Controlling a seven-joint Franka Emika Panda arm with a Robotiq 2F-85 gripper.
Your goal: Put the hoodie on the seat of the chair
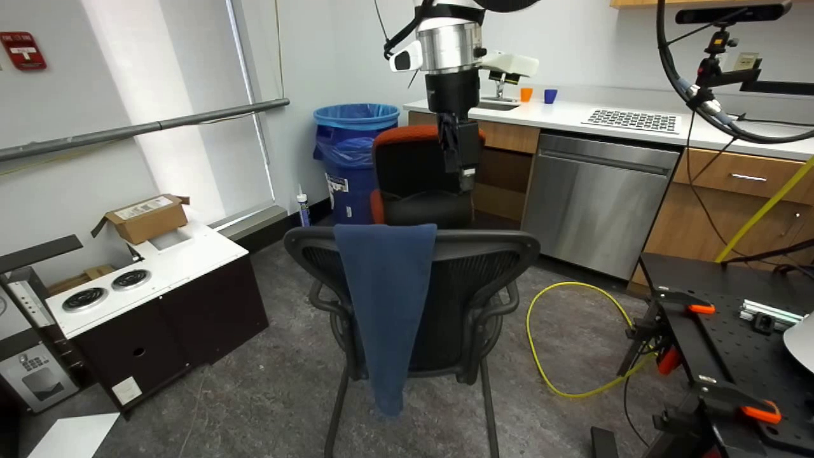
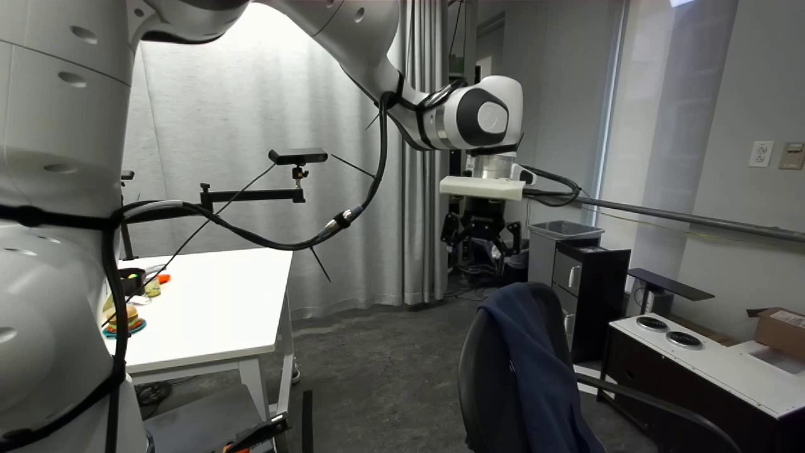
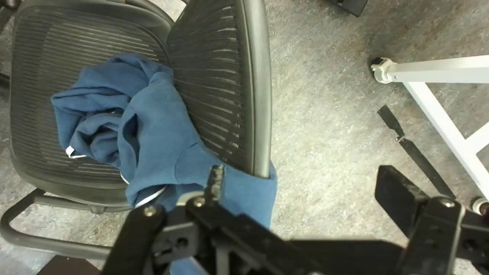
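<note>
The blue hoodie (image 1: 388, 305) is draped over the top of the backrest of the black mesh chair (image 1: 467, 292), with a long part hanging down behind. In the wrist view the rest of the hoodie (image 3: 153, 118) lies bunched on the seat of the chair (image 3: 95, 32) and runs up over the backrest edge. The hoodie (image 2: 534, 365) and chair (image 2: 487, 384) also show in an exterior view. My gripper (image 3: 301, 175) is open and empty, with its fingers wide apart. The gripper (image 1: 466, 181) (image 2: 481, 242) is above the chair, apart from the hoodie.
An orange-and-black chair (image 1: 413, 168) and a blue bin (image 1: 346, 184) stand beyond the black chair. A white play stove (image 1: 172, 261) stands to one side. A black workbench (image 1: 718, 356), a yellow cable (image 1: 540, 356) and a white table (image 2: 233, 302) are also around.
</note>
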